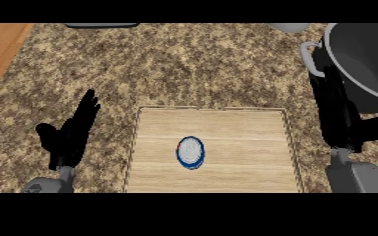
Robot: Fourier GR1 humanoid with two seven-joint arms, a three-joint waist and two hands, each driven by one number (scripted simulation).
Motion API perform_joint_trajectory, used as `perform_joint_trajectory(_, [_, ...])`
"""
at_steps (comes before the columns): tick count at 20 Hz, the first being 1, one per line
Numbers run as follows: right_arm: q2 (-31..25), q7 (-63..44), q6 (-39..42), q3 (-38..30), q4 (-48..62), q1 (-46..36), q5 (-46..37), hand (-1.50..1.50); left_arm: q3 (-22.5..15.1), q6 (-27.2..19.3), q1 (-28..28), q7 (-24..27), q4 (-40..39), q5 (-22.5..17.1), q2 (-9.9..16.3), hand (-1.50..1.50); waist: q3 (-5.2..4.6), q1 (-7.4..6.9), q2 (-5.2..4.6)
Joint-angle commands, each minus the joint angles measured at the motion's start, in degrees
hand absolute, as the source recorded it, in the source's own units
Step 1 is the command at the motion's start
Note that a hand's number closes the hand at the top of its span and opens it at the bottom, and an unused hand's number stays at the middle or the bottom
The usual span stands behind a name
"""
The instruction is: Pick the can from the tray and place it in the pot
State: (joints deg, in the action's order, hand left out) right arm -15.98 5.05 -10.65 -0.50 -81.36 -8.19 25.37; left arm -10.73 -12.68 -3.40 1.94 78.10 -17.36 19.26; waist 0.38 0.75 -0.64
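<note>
A can (pixel 190 152) with a silver top and blue rim stands upright near the middle of the wooden tray (pixel 244 125). The grey pot (pixel 354 55) sits at the upper right, partly cut off by the view's edge, with a handle on its left side. My right hand (pixel 336 115) is open, fingers straight, between the tray's right edge and the pot, reaching up toward the pot's handle. My left hand (pixel 70 132) rests open at the lower left, fingers up, left of the tray. Neither hand touches the can.
The speckled stone counter (pixel 170 65) spreads around the tray. A dark object (pixel 102 25) shows at the top edge, and a grey one (pixel 289 27) at the top right. A wooden strip (pixel 11 40) borders the counter at the upper left.
</note>
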Motion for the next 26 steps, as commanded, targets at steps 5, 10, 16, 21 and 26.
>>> perform_joint_trajectory(5, [-6.6, -1.6, 19.5, 7.5, -7.9, -13.2, 2.0, 1.50, 4.5, -2.1, -10.1, 1.4, 7.0, 0.9, 2.3, 0.00, -0.32, -2.96, 1.28])
perform_joint_trajectory(10, [-15.4, 7.9, 13.5, 11.5, -4.4, -11.0, -21.6, -1.50, 5.5, -1.0, -9.7, 2.6, 8.1, -1.0, 0.9, 0.00, -0.37, -1.64, 0.52])
perform_joint_trajectory(16, [-19.6, 19.7, 18.9, 14.1, -11.4, -6.9, -27.2, -1.50, 8.0, -1.0, -13.9, -1.0, 5.8, -1.3, 2.0, 0.00, -0.37, -0.36, 0.61])
perform_joint_trajectory(21, [-24.3, 6.4, 20.6, 16.7, -23.7, -5.0, -32.6, -1.50, 7.5, -1.9, -12.9, -1.3, 7.3, 0.1, 1.0, 0.00, -0.45, -0.19, 0.89])
perform_joint_trajectory(26, [-28.3, -7.0, 27.6, 22.0, -31.1, -7.5, -36.7, -1.50, 7.3, -1.1, -10.8, -0.9, 8.8, 0.3, 1.0, 0.00, -0.52, -0.39, 1.00])
